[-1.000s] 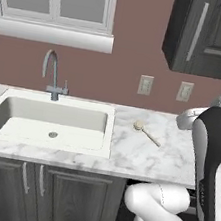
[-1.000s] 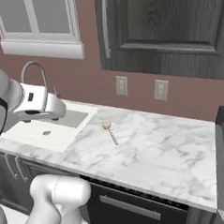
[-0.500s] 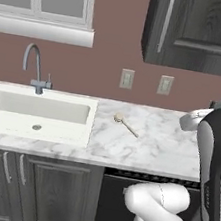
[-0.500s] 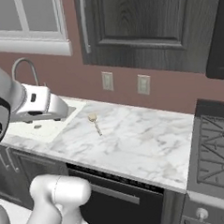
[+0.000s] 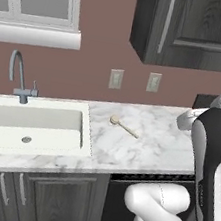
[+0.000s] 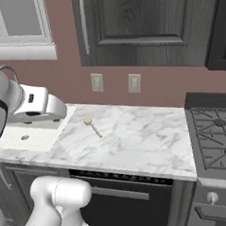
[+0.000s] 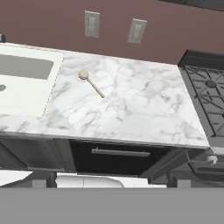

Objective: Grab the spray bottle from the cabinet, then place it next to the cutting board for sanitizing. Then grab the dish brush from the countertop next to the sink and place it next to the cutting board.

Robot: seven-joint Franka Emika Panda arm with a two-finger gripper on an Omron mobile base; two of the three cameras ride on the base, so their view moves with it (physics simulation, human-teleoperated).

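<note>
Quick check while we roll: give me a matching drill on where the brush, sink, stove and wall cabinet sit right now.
Things:
1. brush
2. sink
3. stove
4. cabinet

Places:
A. sunk into the counter's left end
B. on the wall above the outlets
C. flat on the marble, right of the basin
D. past the counter's right end

Pairs: 1-C, 2-A, 3-D, 4-B

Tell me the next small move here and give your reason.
Probably turn the base left, towards the sink, with the arm kept as it is: the door is shut, so the spray bottle behind it cannot be taken, while the dish brush lies waiting on the countertop.
</note>
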